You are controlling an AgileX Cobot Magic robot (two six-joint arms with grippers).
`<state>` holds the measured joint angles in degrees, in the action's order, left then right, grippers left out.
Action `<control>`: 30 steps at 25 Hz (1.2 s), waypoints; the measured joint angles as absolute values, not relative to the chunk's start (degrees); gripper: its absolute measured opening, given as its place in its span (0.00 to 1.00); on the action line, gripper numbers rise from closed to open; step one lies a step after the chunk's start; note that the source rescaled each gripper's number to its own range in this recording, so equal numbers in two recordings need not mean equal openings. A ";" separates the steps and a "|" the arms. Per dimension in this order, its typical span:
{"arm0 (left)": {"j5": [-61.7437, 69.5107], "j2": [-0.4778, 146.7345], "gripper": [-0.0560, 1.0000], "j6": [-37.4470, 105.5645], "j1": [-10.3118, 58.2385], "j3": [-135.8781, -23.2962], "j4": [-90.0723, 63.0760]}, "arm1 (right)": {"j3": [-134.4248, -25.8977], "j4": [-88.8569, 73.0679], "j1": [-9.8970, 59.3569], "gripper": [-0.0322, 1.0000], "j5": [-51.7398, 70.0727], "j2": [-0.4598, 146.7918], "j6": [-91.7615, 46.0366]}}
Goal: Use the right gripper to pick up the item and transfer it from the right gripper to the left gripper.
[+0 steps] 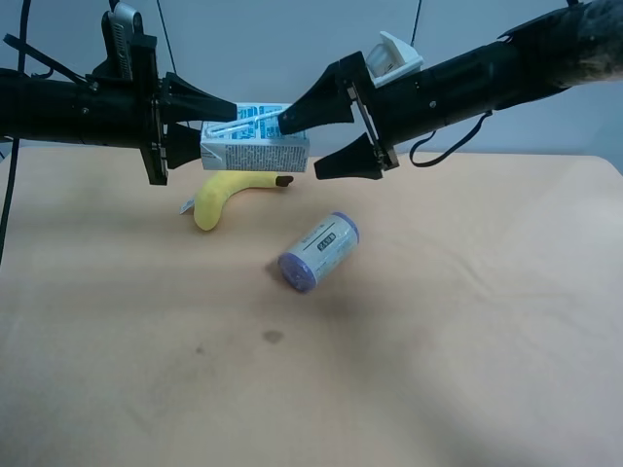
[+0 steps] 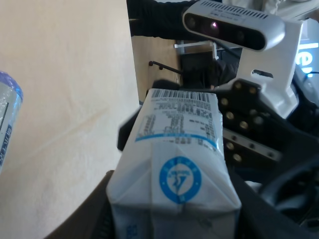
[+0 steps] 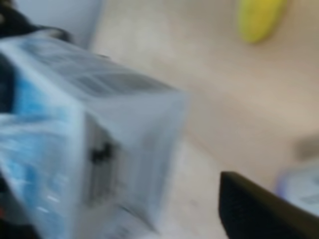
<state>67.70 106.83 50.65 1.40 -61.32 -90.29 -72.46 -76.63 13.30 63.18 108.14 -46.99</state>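
Drink carton held in the air by the left gripper, with the right gripper spread wide at its other end

The white and light-blue gable-top carton [image 1: 255, 146] lies roughly level above the tabletop [image 1: 467, 321], its thin straw across the upper face and fine print along the side. A barcode and a round blue emblem show in the left wrist view. The left gripper [image 1: 216, 125] is clamped on one end of it. The right gripper [image 1: 300, 146] stands with its jaws far apart, the upper tip at the carton's opposite end and the lower tip clear of it.

The banana [image 1: 222, 192] lies behind the can [image 1: 319, 252], below the carton [image 1: 255, 146].
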 joint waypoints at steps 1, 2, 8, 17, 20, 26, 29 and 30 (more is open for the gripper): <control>67.65 106.65 0.08 50.65 1.40 -61.32 -90.29 | -72.51 -73.68 12.84 0.79 61.99 107.52 -46.05; 67.65 106.46 0.08 50.65 1.40 -61.32 -90.24 | -72.51 -68.64 12.37 0.79 60.30 106.40 -44.16; 67.46 106.37 0.07 50.65 1.40 -61.32 -90.02 | -72.56 -52.90 11.74 0.79 56.63 102.37 -40.12; 67.46 106.31 0.07 50.65 1.40 -61.32 -90.02 | -72.56 -23.84 11.74 0.79 50.91 94.45 -26.69; 67.51 106.20 0.07 50.65 1.40 -61.32 -90.02 | -72.56 -15.55 11.74 0.79 51.02 91.70 -21.91; 67.45 103.66 0.07 51.85 1.40 -61.32 -89.48 | -72.56 -3.15 11.74 0.79 54.32 85.60 -13.66; 67.56 102.08 0.07 52.71 1.40 -61.32 -88.60 | -72.56 0.94 11.74 0.79 57.59 82.67 -10.25; 67.56 101.59 0.07 53.25 1.40 -61.32 -88.28 | -72.56 1.65 11.74 0.79 58.79 81.68 -9.31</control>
<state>67.56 101.59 53.25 1.40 -61.32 -88.28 -72.56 1.65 11.74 58.79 81.68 -9.31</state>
